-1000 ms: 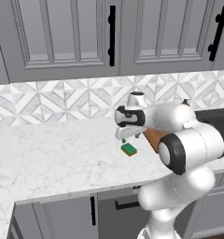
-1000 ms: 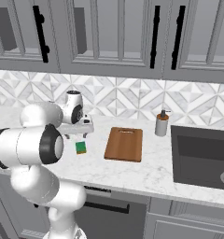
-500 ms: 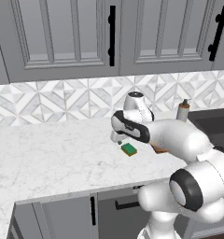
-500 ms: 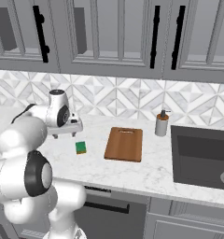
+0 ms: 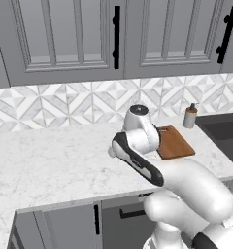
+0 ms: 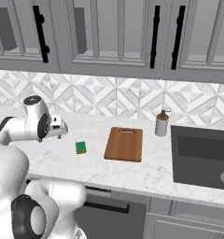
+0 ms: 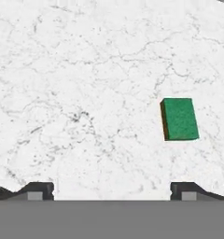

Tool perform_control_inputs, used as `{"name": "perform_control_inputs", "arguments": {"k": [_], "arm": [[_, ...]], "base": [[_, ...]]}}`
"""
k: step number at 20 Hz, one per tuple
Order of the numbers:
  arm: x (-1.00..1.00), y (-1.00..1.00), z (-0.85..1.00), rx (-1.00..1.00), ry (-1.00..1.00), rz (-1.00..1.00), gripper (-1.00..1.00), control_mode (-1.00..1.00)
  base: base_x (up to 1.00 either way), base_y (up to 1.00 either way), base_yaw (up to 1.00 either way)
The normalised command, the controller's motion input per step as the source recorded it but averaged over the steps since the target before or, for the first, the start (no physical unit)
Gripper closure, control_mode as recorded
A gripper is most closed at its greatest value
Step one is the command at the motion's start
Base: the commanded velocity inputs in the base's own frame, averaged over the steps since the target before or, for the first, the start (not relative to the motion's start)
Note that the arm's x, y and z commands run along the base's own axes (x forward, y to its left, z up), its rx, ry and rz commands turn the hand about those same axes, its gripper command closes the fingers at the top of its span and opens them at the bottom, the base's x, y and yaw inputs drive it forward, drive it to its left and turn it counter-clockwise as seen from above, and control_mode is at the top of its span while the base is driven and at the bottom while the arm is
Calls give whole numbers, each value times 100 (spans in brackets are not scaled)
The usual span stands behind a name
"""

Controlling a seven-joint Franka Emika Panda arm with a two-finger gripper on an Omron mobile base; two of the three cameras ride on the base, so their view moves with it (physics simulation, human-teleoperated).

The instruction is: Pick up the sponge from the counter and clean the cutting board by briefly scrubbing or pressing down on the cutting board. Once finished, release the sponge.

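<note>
— Green sponge [image 7: 180, 119], where is it?
— Lying flat on the white marble bench [image 7: 86, 70], left of the wooden cutting board [image 6: 124, 144], not touching it.
— And your pincer [image 7: 112, 190]?
— My pincer is spread wide above the bench, holding nothing.

Two rear flanks; hand camera overhead.

The sponge [image 6: 80, 147] lay flat on the bench [image 6: 146, 172], left of centre in the right base view. The cutting board [image 6: 124, 144] lay just right of it, apart from it. A soap bottle [image 6: 161, 123] stood behind the board's right corner, with the sink [image 6: 202, 156] sunk at the frame's right. In the hand view, the sponge [image 7: 179, 119] sat right of centre, above the end effector [image 7: 112, 191].
</note>
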Motion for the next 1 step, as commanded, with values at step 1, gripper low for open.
{"name": "perform_control_inputs", "arguments": {"k": [1], "arm": [[-51,42,37,0,-17,0,-100,-100]], "base": [[0,0,0]]}}
